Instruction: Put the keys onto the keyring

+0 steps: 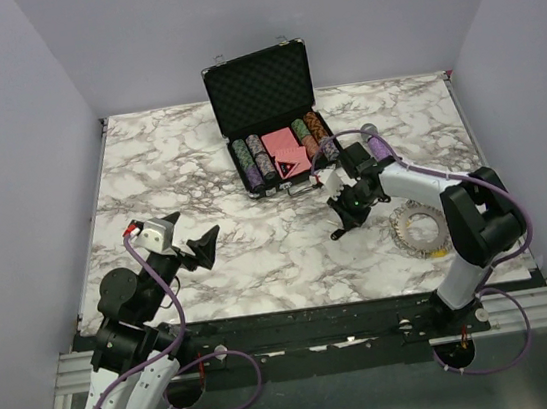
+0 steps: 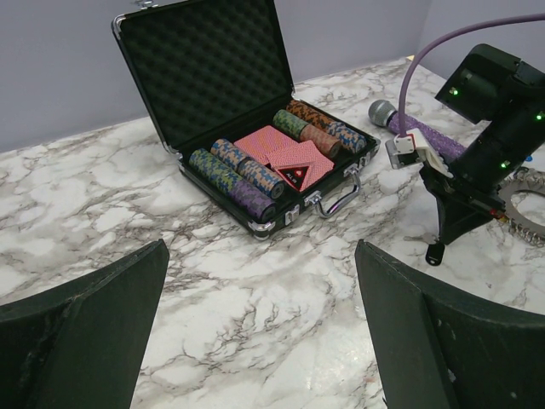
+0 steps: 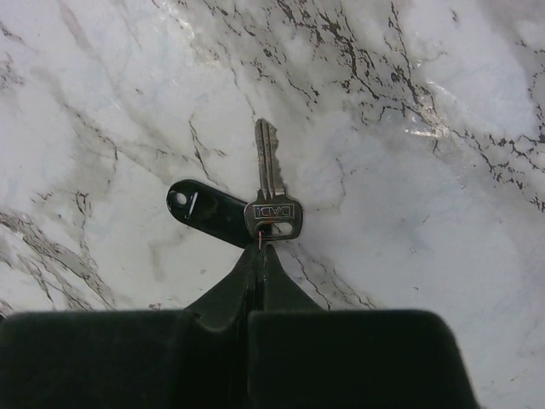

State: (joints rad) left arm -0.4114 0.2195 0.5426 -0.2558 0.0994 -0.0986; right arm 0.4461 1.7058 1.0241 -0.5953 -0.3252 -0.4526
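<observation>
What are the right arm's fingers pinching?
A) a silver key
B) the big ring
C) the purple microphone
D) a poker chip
A: in the right wrist view, the right arm's fingers come together on the head of the silver key, which lies on the marble table.

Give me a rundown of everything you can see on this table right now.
Chip case: one, black, open, far middle.
Chip rows: several, mixed colours, inside case.
Cards: count unclear, pink-red, inside case.
Microphone: one, purple, right of case.
Keyring: one, silver, near right.
Key: one, silver, near side of case.
Tab with hole: one, black, partly under key.
Table: one, white-grey marble.
Left fingers: two, black, open, near left.
Right fingers: two, black, closed, tips at key.
</observation>
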